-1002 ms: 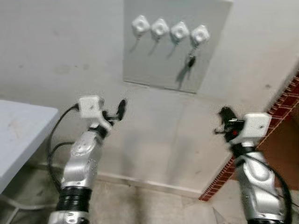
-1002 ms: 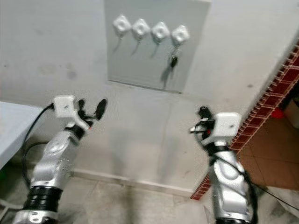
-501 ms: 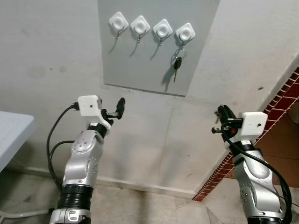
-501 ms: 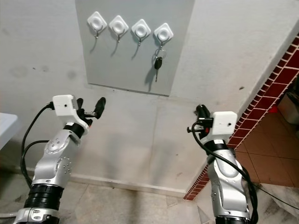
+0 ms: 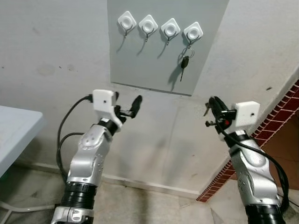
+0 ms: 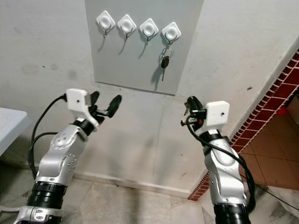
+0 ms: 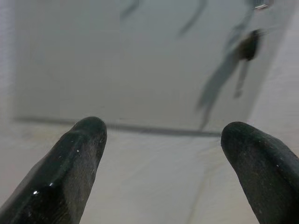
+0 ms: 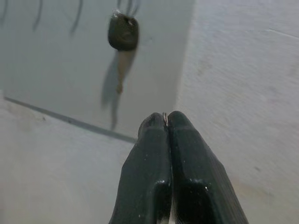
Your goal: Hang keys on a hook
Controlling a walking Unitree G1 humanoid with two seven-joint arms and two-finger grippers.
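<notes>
A black-headed key (image 5: 184,63) hangs from the rightmost white square hook (image 5: 193,31) on the grey wall panel (image 5: 140,65), upper centre. Left gripper (image 5: 130,108) gapes empty; right gripper (image 5: 212,103) pinches a thin metal ring (image 8: 165,116).

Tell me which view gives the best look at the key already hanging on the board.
The left eye view: the key hangs sharp under the rightmost hook, ring and blade both visible. The right eye view shows it the same. The right wrist view shows it large but blurred, its ring cropped. The left wrist view shows a blurred dark shape.
</notes>
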